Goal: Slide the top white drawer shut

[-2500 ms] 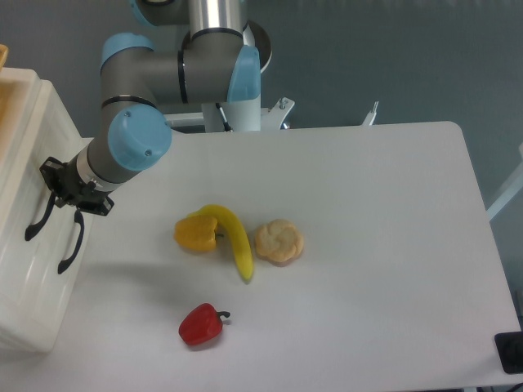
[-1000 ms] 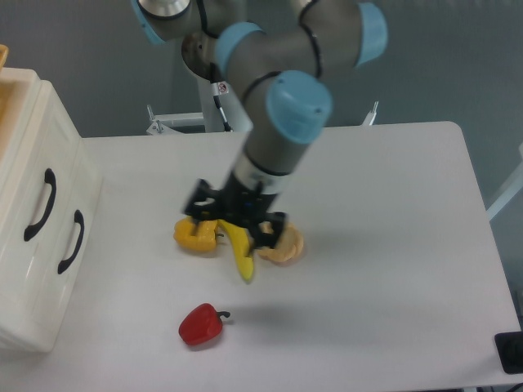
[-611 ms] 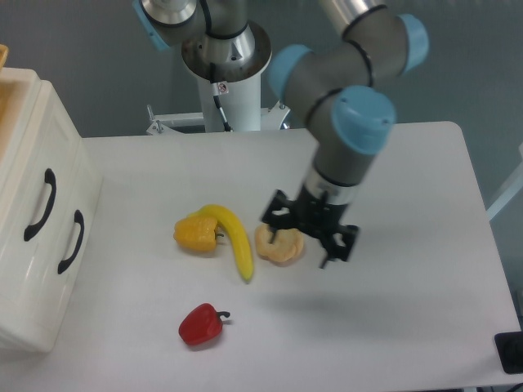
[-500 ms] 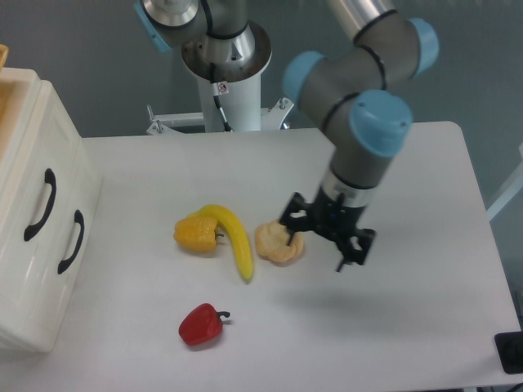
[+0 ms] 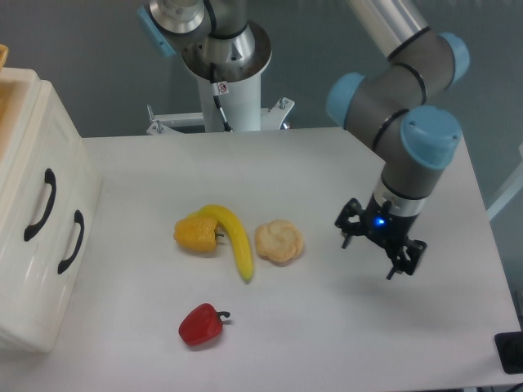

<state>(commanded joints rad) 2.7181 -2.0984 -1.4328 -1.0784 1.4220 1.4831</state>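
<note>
- Hanging above the right part of the smooth white bench, the black pincer has its 2 fingers spread apart, holding nothing and touching nothing.
- A small blue light shows on the pincer's body, and the arm above it is grey metal with rounded light-blue joint caps.
- Far to the pincer's left, at the bench's left edge, stands the top white drawer, a glossy cream-white plastic box with a smooth, plain front.
- Its front carries 1 curved black handle, whose long axis runs diagonally from upper right to lower left in the view; the front faces toward the pincer's side of the bench.
- The drawer front sits level with the front of the lower drawer, which has its own matching black handle just beside the first.
- Between the cabinet and the pincer lie a round, knotted, pale-tan bun, nearest the pincer, then a smooth curved yellow banana, which touches a lumpy yellow pepper.
- A glossy red pepper with a dark stem lies apart from them, to the pincer's lower left.
</note>
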